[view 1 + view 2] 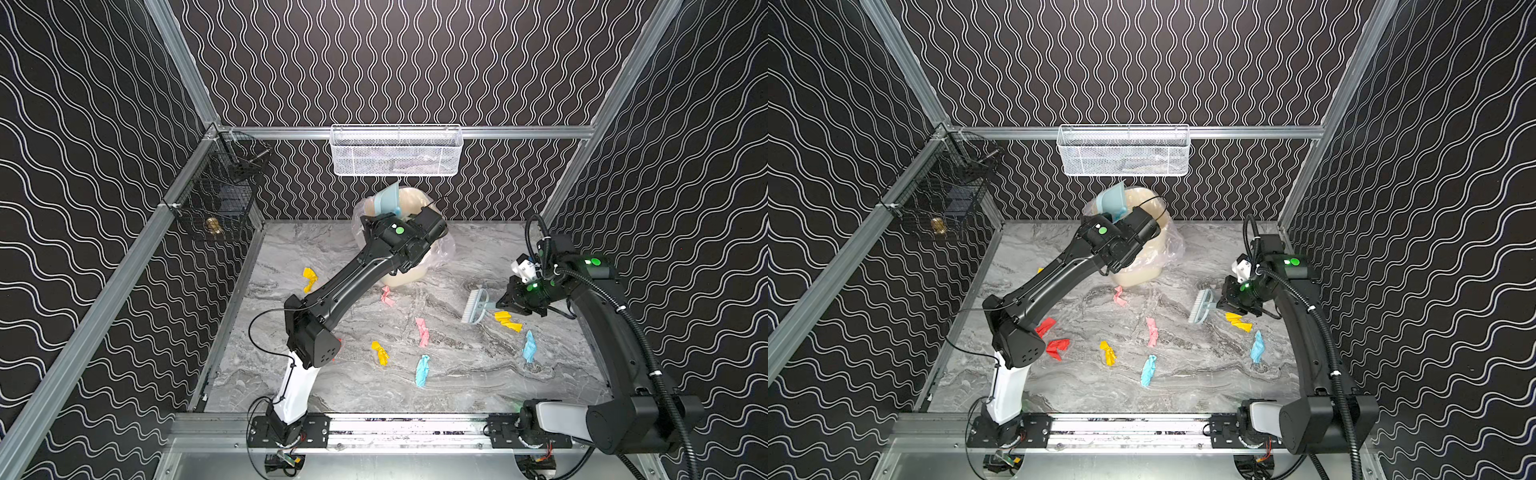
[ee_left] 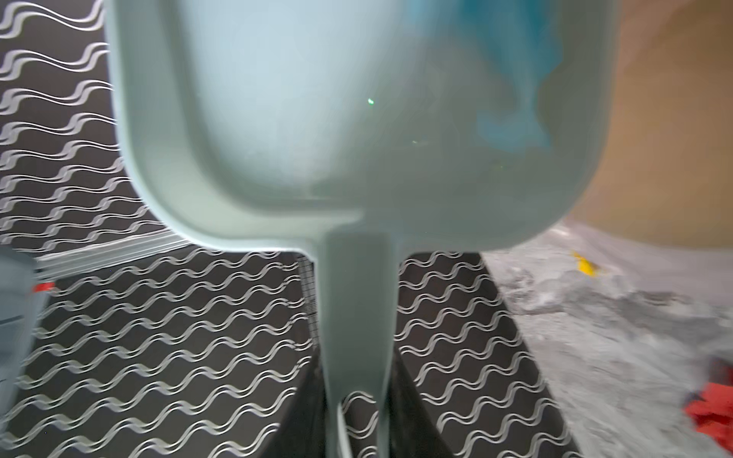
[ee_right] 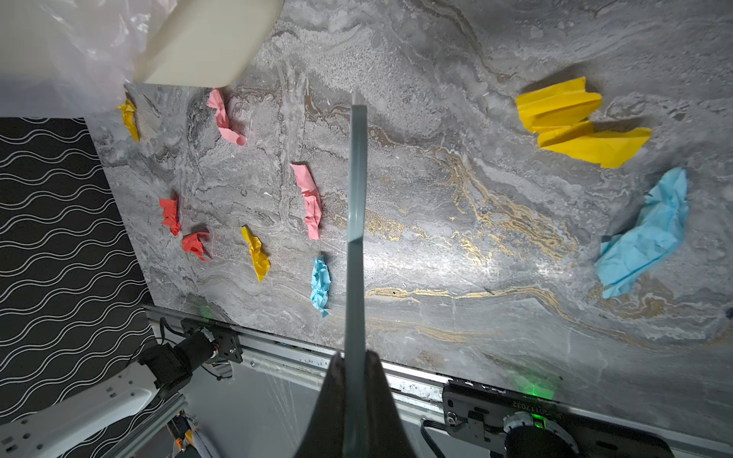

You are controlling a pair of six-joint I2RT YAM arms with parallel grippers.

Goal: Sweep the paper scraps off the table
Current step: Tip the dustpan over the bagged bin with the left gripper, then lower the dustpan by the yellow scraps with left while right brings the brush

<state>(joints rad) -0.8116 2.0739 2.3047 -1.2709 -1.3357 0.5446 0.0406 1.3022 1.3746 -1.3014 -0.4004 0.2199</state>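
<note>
Several paper scraps lie on the marble table (image 1: 478, 382): yellow (image 1: 309, 279), pink (image 1: 422, 331), light blue (image 1: 422, 370) and red (image 1: 1057, 347). More lie at the right: yellow (image 3: 575, 123) and blue (image 3: 642, 234). My left gripper (image 2: 359, 416) is shut on the handle of the pale blue dustpan (image 1: 386, 199), which is tilted above the cream bin (image 1: 401, 276) at the back. A blurred blue patch (image 2: 511, 119) shows in the pan. My right gripper (image 1: 500, 305) is shut on the brush (image 1: 476, 307), bristles near the table, next to the right yellow scrap (image 1: 508, 321).
A clear plastic bag (image 1: 440, 249) lines the bin. A white mesh basket (image 1: 395, 151) hangs on the back rail and a black wire basket (image 1: 220, 195) on the left wall. The left arm (image 1: 332, 286) stretches diagonally over the table's left part. An aluminium rail (image 1: 415, 428) edges the front.
</note>
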